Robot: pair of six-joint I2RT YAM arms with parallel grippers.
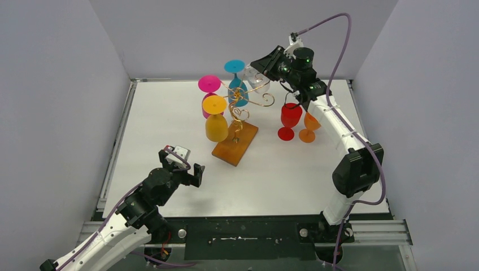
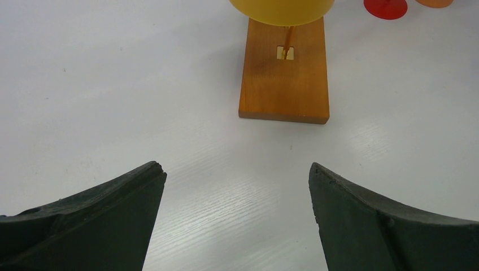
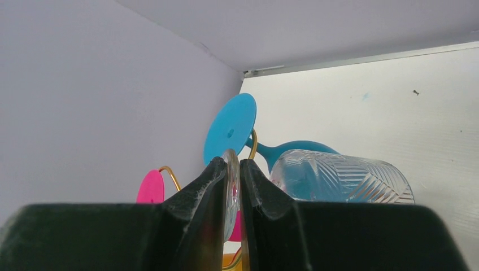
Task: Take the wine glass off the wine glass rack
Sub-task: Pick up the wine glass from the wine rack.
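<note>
The gold wire rack (image 1: 252, 102) stands on its orange-brown wooden base (image 1: 235, 144) mid-table. A pink glass (image 1: 208, 84), a blue glass (image 1: 235, 69) and a yellow glass (image 1: 216, 121) hang from it upside down. My right gripper (image 1: 257, 66) is at the rack's far right arm, shut on the round foot (image 3: 231, 175) of a clear patterned wine glass (image 3: 344, 178), whose bowl lies tilted beside the fingers. My left gripper (image 1: 189, 170) is open and empty, low over the table in front of the base (image 2: 284, 79).
A red glass (image 1: 290, 117) and an orange glass (image 1: 309, 125) stand upright on the table right of the rack, under my right arm. Grey walls close in the left, back and right sides.
</note>
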